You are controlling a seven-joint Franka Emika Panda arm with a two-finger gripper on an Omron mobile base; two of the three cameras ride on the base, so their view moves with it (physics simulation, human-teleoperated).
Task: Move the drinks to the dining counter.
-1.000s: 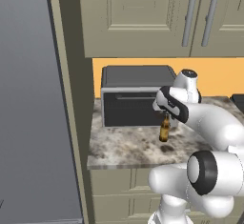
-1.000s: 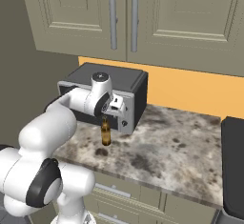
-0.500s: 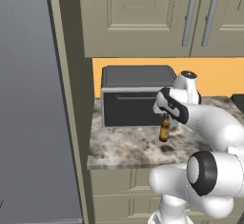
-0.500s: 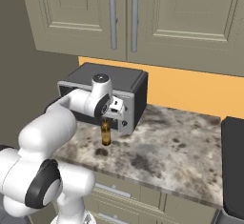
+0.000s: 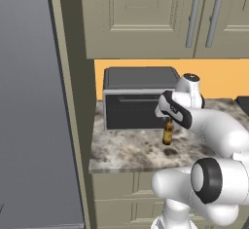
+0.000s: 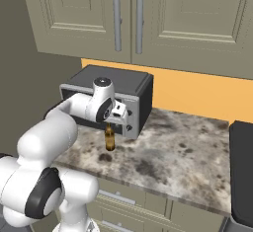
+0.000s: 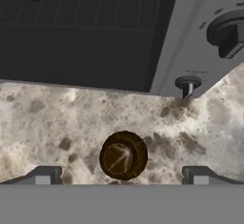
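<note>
The slim brown glass bottle [image 5: 168, 132] stands upright on the marbled stone counter [image 5: 131, 152], just in front of the black toaster oven [image 5: 138, 96]. The two-finger gripper [image 7: 122, 174] hangs directly above it with jaws spread wide, centred over the cap, presumably to straddle the neck.

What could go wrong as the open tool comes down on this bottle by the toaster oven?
1. The brown bottle is slim and upright on the marbled counter; a fingertip clipping its neck could tip it.
2. The tool looks roughly centred above the bottle, but closing too high would pinch only the narrow neck, a weak hold.
3. The toaster oven and its knob stand close behind, so the hand could bump them when descending or lifting.
</note>
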